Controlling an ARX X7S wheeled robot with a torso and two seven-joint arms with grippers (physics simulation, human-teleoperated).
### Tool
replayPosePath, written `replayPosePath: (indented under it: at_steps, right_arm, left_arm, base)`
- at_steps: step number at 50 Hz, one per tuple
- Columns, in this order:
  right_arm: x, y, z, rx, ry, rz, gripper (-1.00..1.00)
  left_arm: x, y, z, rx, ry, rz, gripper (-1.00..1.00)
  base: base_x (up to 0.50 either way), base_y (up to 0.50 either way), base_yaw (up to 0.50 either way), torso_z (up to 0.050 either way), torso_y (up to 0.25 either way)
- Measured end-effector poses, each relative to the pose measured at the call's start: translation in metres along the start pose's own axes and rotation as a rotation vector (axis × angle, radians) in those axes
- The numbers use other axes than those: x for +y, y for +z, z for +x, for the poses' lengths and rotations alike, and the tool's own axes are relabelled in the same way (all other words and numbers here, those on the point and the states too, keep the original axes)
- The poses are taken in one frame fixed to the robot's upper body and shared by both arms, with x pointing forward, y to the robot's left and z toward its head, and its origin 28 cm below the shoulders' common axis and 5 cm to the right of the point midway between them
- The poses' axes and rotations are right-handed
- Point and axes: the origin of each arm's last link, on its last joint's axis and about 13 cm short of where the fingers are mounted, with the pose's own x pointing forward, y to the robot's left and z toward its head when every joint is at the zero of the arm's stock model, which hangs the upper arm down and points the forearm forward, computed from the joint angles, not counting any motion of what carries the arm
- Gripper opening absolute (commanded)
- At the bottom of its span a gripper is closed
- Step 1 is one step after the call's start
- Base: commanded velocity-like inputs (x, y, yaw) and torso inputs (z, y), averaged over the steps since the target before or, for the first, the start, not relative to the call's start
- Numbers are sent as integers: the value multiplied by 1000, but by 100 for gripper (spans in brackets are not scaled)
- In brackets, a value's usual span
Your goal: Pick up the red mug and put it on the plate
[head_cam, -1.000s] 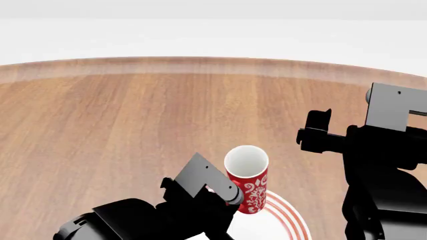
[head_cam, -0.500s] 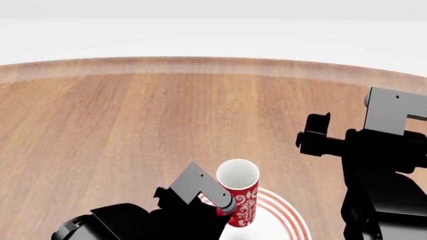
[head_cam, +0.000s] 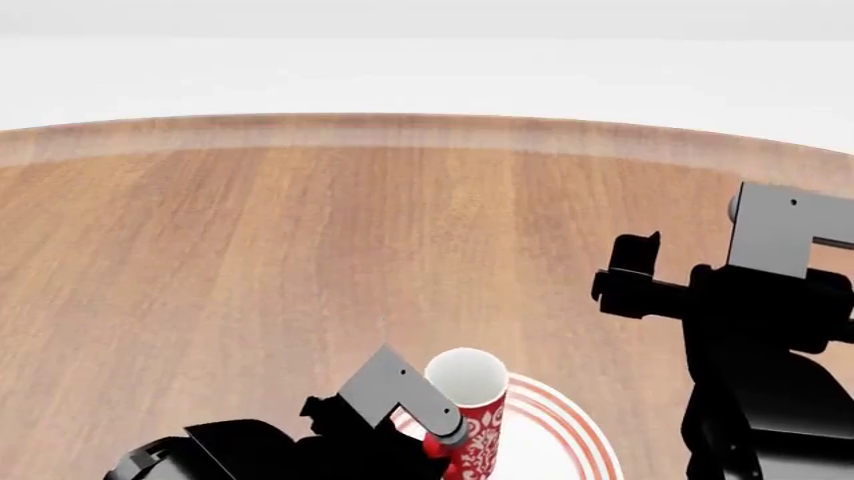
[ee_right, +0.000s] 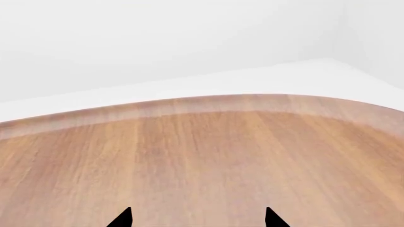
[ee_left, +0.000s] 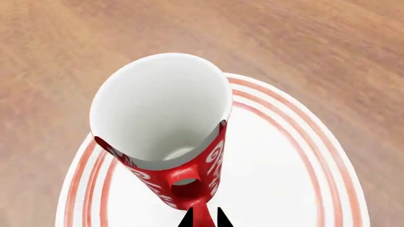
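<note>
The red mug (head_cam: 474, 420) with white floral pattern and white inside stands upright over the plate (head_cam: 561, 445), a white plate with red rings, at the near edge of the head view. My left gripper (ee_left: 203, 220) is shut on the mug's red handle (ee_left: 189, 189); the mug (ee_left: 164, 127) fills the left wrist view above the plate (ee_left: 284, 165). Whether the mug's base touches the plate is hidden. My right gripper (ee_right: 197, 218) is open and empty, held above bare table at the right (head_cam: 641, 275).
The round wooden table (head_cam: 267, 230) stretches ahead to its far curved edge (head_cam: 400, 125), with white floor beyond. My left arm (head_cam: 267, 450) covers the plate's left side. My right arm (head_cam: 774, 380) stands at the plate's right.
My left gripper has lowered the mug and drawn it nearer, over the plate. The right arm has barely moved.
</note>
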Motion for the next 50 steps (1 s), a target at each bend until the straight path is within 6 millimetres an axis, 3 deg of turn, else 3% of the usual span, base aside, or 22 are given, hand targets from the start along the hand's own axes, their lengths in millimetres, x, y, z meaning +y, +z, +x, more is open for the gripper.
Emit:
replayPosePath:
  at_steps: [18,19,50]
  right_arm:
    - [0,-2,1,4,0,1,100]
    - [0,-2,1,4,0,1,100]
    - [3,-6,4,10,7,-1,100]
  left_arm:
    - [-1,-7,-1,61,40,-22,-100]
    - [-1,-7,-1,62,40,-23,100]
    - [-1,-8,-1,74,35,-25,100]
  base:
    - [0,0,0,0,0]
    - [0,0,0,0,0]
    - [0,0,0,0,0]
